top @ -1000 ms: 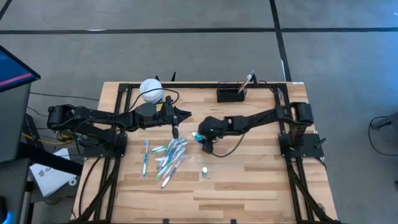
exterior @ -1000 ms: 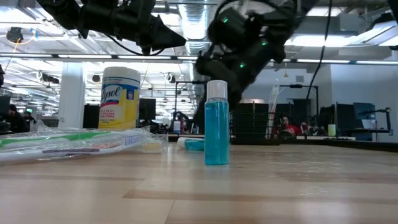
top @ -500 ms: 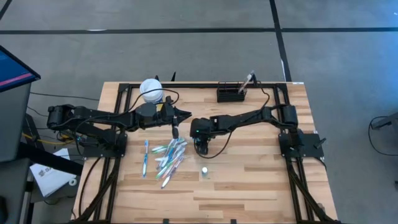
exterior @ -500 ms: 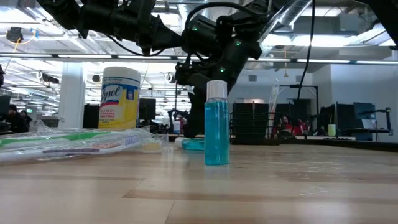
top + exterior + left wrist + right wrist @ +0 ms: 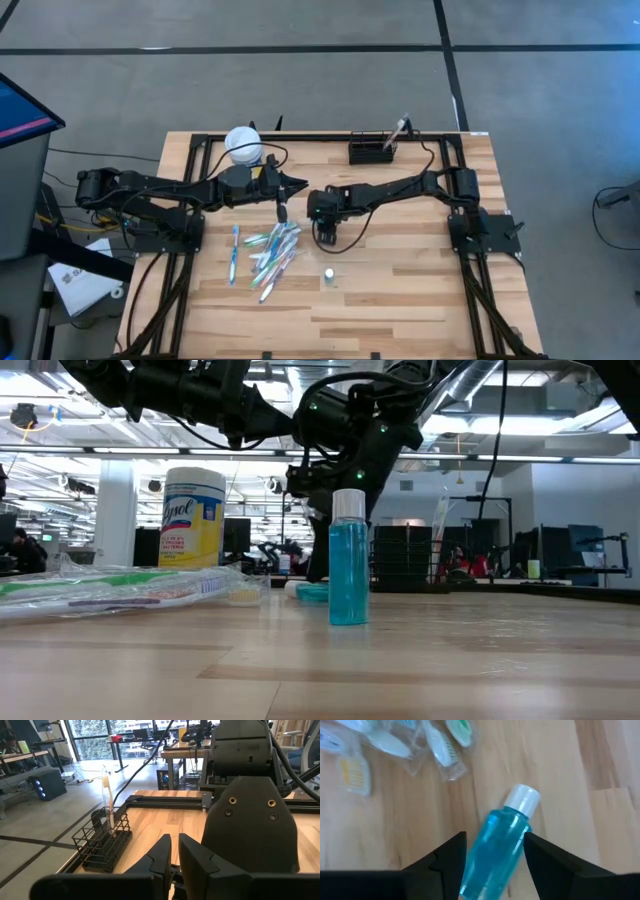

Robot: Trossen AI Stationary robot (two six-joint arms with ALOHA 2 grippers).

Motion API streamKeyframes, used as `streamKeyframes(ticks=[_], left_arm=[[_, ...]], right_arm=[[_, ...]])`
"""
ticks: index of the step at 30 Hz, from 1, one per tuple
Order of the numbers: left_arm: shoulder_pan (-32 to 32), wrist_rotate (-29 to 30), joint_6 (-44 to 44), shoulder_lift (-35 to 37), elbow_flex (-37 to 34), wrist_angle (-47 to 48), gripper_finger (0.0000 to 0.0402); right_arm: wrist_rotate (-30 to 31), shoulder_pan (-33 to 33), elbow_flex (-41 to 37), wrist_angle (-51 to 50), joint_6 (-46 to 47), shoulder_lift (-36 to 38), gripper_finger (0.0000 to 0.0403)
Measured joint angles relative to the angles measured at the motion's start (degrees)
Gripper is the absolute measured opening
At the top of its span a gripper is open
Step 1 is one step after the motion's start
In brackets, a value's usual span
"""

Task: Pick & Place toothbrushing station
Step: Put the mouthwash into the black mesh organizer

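From the high view, the toothbrushing station is being shown at the far edge of the wooden surface, right of centre, with one toothbrush standing in it. A heap of wrapped toothbrushes is being left unsorted near the middle, well apart from the caddy, and a small upright bottle is being left nearer the front edge. A white round tub is standing at the far left. Judged from this, the task is only being begun: one brush is placed and most items are waiting. The left pincer is being held over the far end of the heap with something dark and thin hanging from it; what it is cannot be told. The right pincer is being held beside the heap.

In the low view, the upright bottle of blue liquid is being seen in front, a second blue bottle lying flat behind it, and the tub beyond. An open workshop with strip lights and desks is being shown behind.

In the left wrist view, the left pincer's fingers are being kept almost shut, a narrow slit between them; the caddy is being seen ahead on the surface.

In the right wrist view, the right pincer is being held open, its fingers straddling the lying bottle without clamping it, which looks like the next item to be picked.
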State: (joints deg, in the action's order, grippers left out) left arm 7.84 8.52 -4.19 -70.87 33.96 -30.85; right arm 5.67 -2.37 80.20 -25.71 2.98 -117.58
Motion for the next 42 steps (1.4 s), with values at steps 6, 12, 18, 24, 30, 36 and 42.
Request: streamKeyframes(ticks=[6,12,18,24,30,36,42], left_arm=[[0.0,0.0,0.0,0.0,0.0,0.0,0.0031],[0.0,0.0,0.0,0.0,0.0,0.0,0.0031],[0.0,0.0,0.0,0.0,0.0,0.0,0.0031],[0.0,0.0,0.0,0.0,0.0,0.0,0.0031],[0.0,0.0,0.0,0.0,0.0,0.0,0.0031],[0.0,0.0,0.0,0.0,0.0,0.0,0.0031],[0.0,0.0,0.0,0.0,0.0,-0.1,0.0031]], right_arm=[[0.4,-0.4,0.0,-0.2,1.0,0.0,0.0205],[0.3,-0.4,0.0,0.0,1.5,0.1,0.0216],[0.1,-0.3,-0.8,1.6,1.6,0.2,0.0221],[0.2,-0.4,-2.2,2.6,3.2,0.2,0.0222],[0.3,-0.4,-2.3,2.6,3.1,0.2,0.0222],[0.4,-0.3,-2.1,4.5,3.1,-2.0,0.0221],[0.2,-0.3,-1.7,4.6,4.0,-4.1,0.022]])
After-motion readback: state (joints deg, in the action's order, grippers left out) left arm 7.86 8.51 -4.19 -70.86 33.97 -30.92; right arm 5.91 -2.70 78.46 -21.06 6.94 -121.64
